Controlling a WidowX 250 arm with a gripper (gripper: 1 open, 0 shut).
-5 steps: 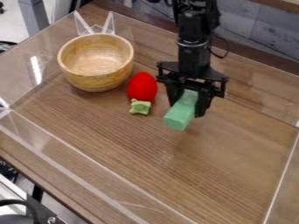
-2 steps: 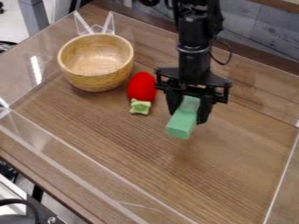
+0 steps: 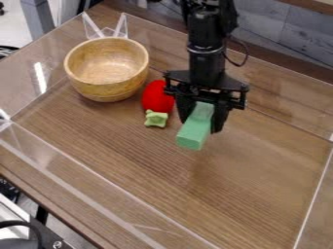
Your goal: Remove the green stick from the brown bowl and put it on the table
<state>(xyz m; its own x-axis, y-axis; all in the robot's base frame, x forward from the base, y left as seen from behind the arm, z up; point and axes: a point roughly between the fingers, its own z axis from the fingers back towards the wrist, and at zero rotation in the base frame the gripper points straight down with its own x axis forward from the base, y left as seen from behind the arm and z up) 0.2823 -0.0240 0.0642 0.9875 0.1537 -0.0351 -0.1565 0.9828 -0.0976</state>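
A: End effector (image 3: 203, 109) status?

B: Points straight down, black fingers (image 3: 181, 101) clenched on the upper end of the green stick (image 3: 197, 127). The stick hangs slanted, its lower end toward the near left. Can't tell whether that lower tip touches the surface (image 3: 196, 195) or sits just above it.

A: Where is that in the scene?

B: Middle of the surface, slightly right of centre. Black arm (image 3: 205, 39) rises straight up from the end effector toward the far edge.

A: Neighbours?

B: Red rounded object (image 3: 156, 94) just left of the end effector, very close to the left finger; contact not clear. A tiny pale-green lumpy piece (image 3: 156, 119) lies on the surface just near of the red one, beside the stick's lower half but apart from it.

A: And the brown bowl (image 3: 105, 68)?

B: Far left, upright, inside looks empty. It stands just left of the red object, well apart from the stick.

A: Edges?

B: Low clear plastic walls (image 3: 39, 160) border the wood-grain surface.
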